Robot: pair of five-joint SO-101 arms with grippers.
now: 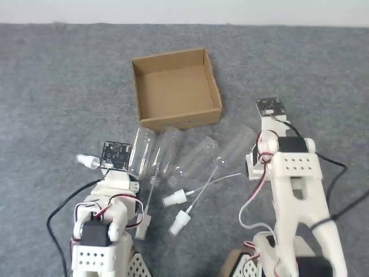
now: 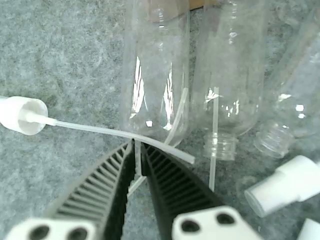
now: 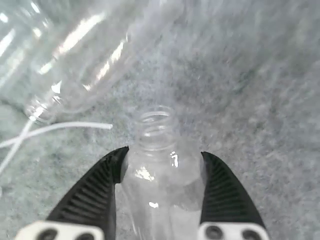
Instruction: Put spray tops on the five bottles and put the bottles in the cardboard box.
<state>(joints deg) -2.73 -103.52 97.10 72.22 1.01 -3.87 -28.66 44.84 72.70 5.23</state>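
A spray top (image 2: 22,115) is being pinched by its tube in the left gripper (image 2: 136,145) and an uncapped bottle (image 3: 157,131) clasped in the right gripper (image 3: 162,157), while the cardboard box (image 1: 180,120), far centre, is being left empty, every capping judged undone.

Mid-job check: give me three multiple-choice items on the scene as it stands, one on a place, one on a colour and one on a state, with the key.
1. The cardboard box sits: A. just beyond the lying bottles; B. on top of them; C. tipped on its side.
2. The heads of the spray tops are: A. black; B. white; C. blue.
3. The bottle in the right gripper is: A. capped; B. open-necked, with no top; C. crushed flat.
Key: 1 A, the high view shows it upright behind the row. 2 B, every head is white. 3 B, the right wrist view shows a bare threaded neck.
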